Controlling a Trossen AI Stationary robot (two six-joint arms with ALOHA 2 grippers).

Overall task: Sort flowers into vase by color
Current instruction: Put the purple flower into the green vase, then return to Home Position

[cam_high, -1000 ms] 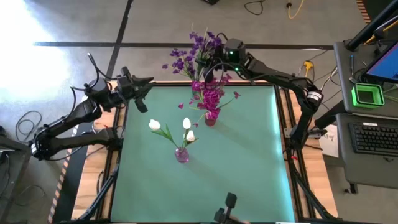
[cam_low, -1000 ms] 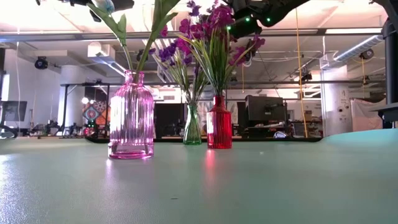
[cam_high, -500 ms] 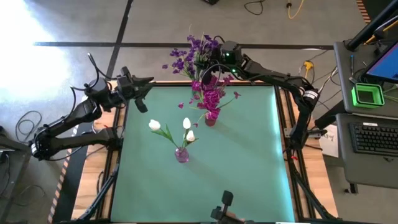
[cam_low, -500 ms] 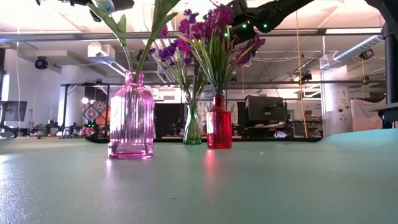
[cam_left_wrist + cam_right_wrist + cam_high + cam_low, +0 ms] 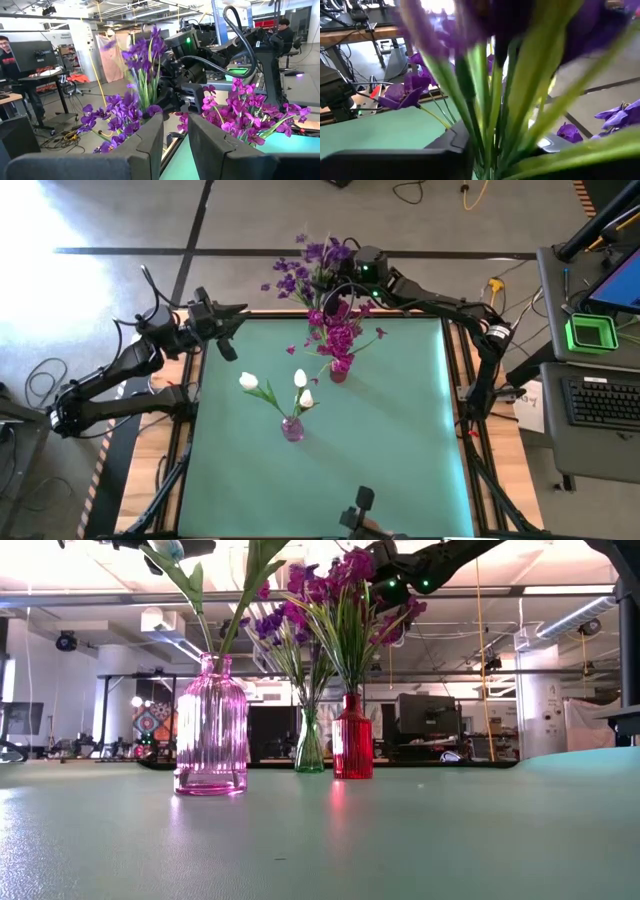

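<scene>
floor: grey concrete (image 5: 120,220), dark seam line at 12 o'clock
desk: keyboard (image 5: 603,402) at 3 o'clock
ceiling: pipes (image 5: 560,620)

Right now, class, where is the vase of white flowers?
In the high view, the vase of white flowers stands mid-table, nearer the front than the red vase of magenta flowers.

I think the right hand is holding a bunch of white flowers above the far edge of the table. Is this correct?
Not quite: the flowers in the right hand are purple, not white, as the right wrist view shows. The rest is right: it holds them above the table's far edge.
</scene>
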